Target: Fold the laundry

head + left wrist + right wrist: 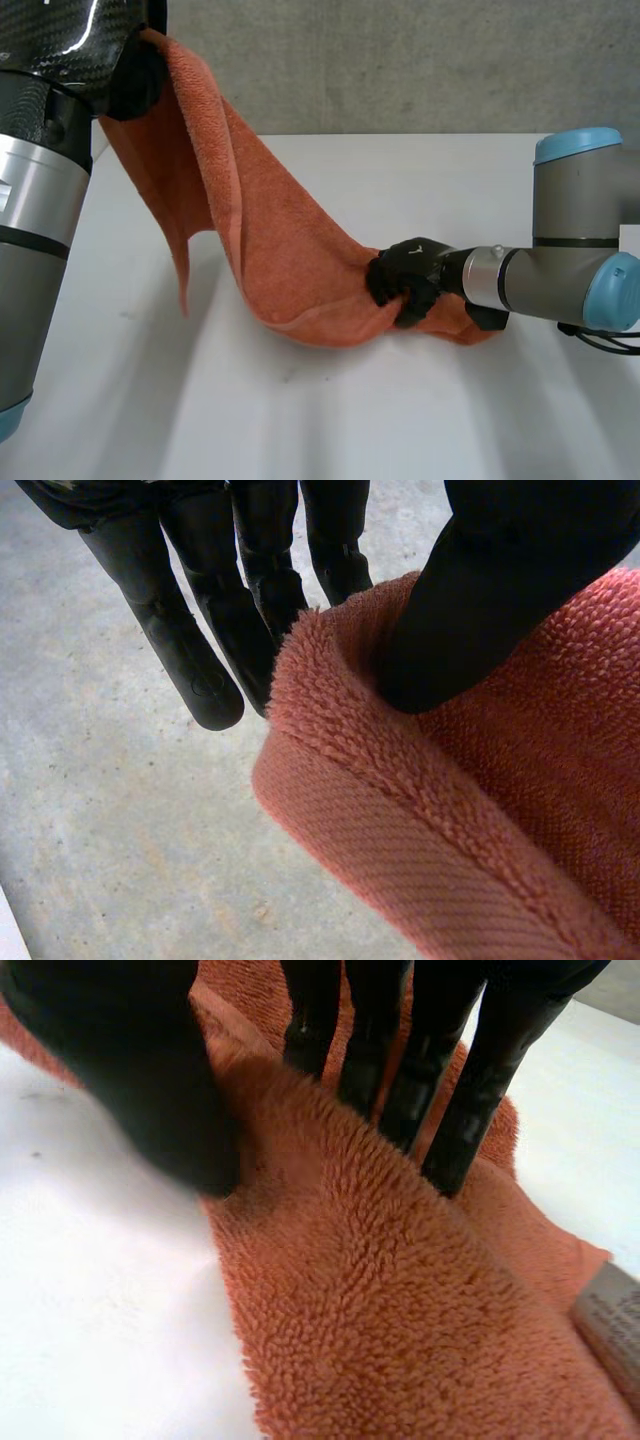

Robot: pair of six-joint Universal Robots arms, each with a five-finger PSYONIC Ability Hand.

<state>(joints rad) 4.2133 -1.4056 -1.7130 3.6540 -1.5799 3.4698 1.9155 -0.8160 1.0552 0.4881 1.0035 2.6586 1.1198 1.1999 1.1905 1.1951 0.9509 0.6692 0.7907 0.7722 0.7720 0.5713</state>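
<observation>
While left hand [500, 590] pinches towel [270, 240] edge aloft, right hand [405, 280] fingers [478, 1100] clutch its low end, partly hidden

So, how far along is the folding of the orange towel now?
Done: no finished fold shows yet. In hand: the left hand pinches one end of the towel high above the table, while the right hand grips the other end down on it. Left: probably laying the raised end over and flattening.
</observation>
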